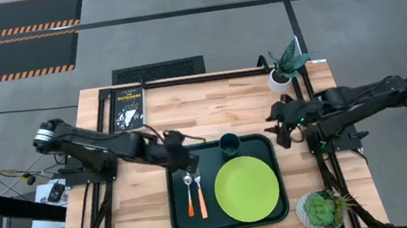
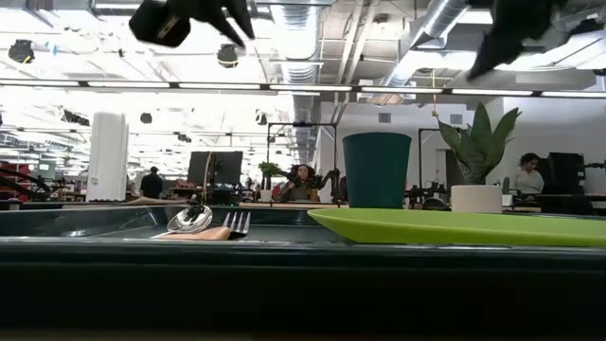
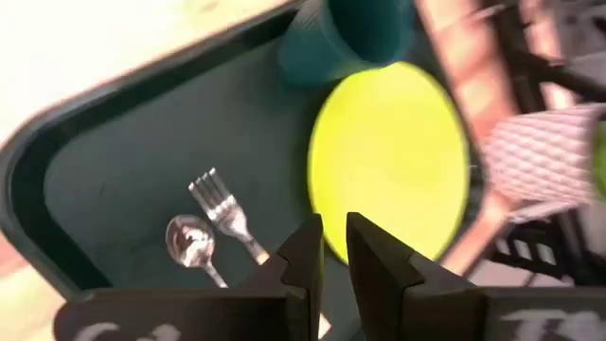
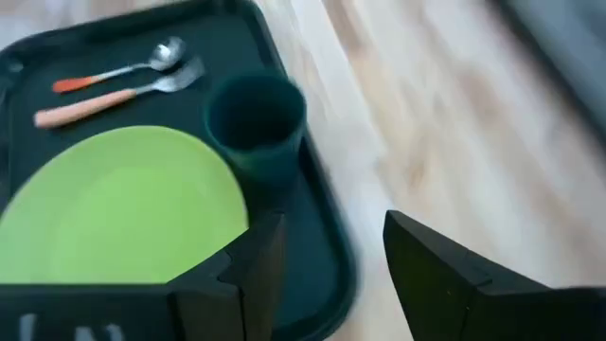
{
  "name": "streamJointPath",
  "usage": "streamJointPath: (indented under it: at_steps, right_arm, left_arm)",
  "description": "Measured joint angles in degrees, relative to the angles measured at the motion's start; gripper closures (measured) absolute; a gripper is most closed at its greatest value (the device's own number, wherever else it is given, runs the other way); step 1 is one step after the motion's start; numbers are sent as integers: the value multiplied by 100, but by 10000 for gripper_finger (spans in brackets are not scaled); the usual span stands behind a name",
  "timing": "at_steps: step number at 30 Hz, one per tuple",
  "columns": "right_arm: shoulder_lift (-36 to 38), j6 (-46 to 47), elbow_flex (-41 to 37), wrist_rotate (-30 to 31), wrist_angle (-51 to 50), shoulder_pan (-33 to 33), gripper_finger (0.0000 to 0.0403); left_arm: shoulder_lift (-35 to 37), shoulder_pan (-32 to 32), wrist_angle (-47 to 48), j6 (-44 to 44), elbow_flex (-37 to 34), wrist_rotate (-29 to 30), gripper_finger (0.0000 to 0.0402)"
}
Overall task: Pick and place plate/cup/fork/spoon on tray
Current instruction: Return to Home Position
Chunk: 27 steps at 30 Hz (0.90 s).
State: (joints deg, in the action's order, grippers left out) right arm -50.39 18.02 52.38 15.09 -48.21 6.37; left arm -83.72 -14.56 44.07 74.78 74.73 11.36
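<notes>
While both arms hang above the counter [image 1: 217, 97], all 4 items sit on the tray [image 1: 180, 210]: plate [image 1: 247, 189] at its right half, cup [image 1: 230, 144] upright by the far rim, spoon [image 1: 188, 194] & fork [image 1: 199, 195] side by side at left. Left gripper [image 1: 191, 164] over the tray's far-left part, jaws nearly closed, nothing held. Right gripper [image 1: 282, 129] just off the tray's far-right corner, jaws released, empty.
</notes>
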Motion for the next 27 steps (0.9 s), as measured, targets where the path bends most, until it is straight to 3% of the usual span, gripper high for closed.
streamJointPath:
  at_steps: [3,9,13,15,27]
  right_arm:
    - [140,-981,377,7,-119,-158,198]
    - [474,-1146,901,-2,-332,-354,198]
    - [830,-1378,1027,-48,-228,-501,198]
    - [1102,-1247,1026,-130,-175,-632,198]
    - [3370,-591,1018,-302,729,-991,198]
  left_arm:
    - [348,116,-129,-611,1,-3,365]
    - [953,309,-59,-2022,1,-139,365]
    - [1280,384,-87,-3115,1,473,365]
    - [1433,480,-244,-3756,1,434,365]
    - [2320,1851,-895,-5980,-3,-2141,365]
